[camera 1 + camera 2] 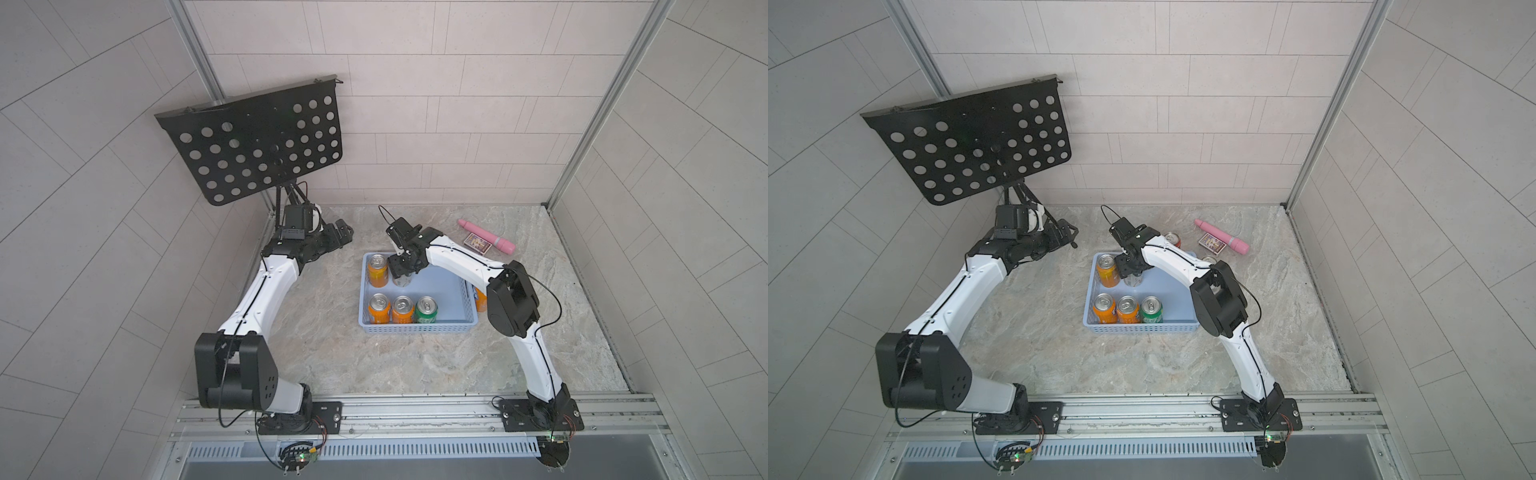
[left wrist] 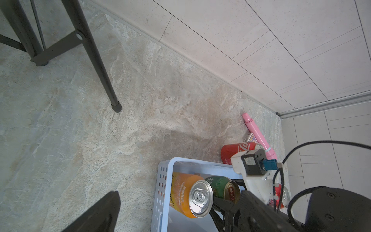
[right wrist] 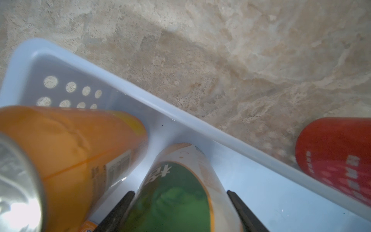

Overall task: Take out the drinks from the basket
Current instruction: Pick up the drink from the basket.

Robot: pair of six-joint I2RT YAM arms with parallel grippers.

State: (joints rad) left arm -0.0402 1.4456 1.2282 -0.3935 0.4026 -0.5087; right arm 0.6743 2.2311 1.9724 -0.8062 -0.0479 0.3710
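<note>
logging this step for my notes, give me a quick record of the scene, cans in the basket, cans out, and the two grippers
basket: light blue, perforated sides
in the basket: three orange cans, a green can, a green-and-white can
outside the basket: two red cans, an orange can half hidden by the right arm
right gripper: shut on the green-and-white can
left gripper: apart from the basket, holding nothing
</note>
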